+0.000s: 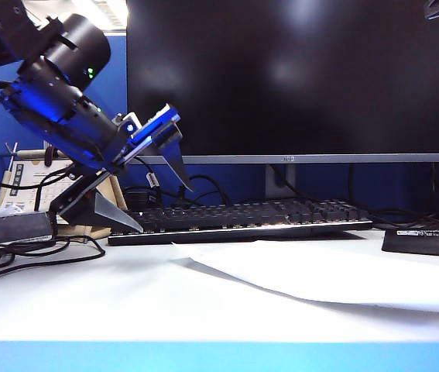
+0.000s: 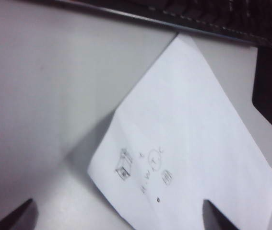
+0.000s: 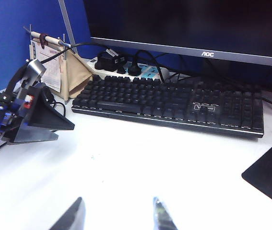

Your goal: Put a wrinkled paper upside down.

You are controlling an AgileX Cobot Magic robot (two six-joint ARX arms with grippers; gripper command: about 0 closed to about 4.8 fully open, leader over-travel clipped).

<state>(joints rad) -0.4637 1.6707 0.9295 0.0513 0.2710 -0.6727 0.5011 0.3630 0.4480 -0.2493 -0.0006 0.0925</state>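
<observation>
Monitor [image 1: 293, 74], dark and switched off, fills the back of the exterior view, standing on the white surface [image 1: 87, 302]. Black keyboard [image 1: 242, 221] lies in front of it, parallel to the screen. A black mat [image 1: 428, 236] sits at the right end of the keyboard, just beside it.

Wrinkled paper [image 1: 335, 275]: large white sheet lying on the surface in front of the keyboard, toward the right of the exterior view. Its near edge lifts slightly off the surface and throws a shadow. In the left wrist view the sheet [image 2: 188, 143] lies at an angle, one corner pointing at the keyboard's front edge; small printed or drawn marks show on the upward face, too small to read.

Left pincer [image 1: 157, 190] hangs over the left part of the surface, tilted down toward the paper, its two dark fingers spread wide with nothing between them. It is clear of the sheet. One fingertip [image 2: 16, 218] shows over bare surface, the other over the paper's edge.

Right pincer [image 3: 119, 213]: only the two fingertips show, apart and empty, over bare white surface in front of the keyboard.

Small desk calendar [image 3: 54, 67] on a beige stand stands behind the keyboard's left end. Cables trail beside it.
</observation>
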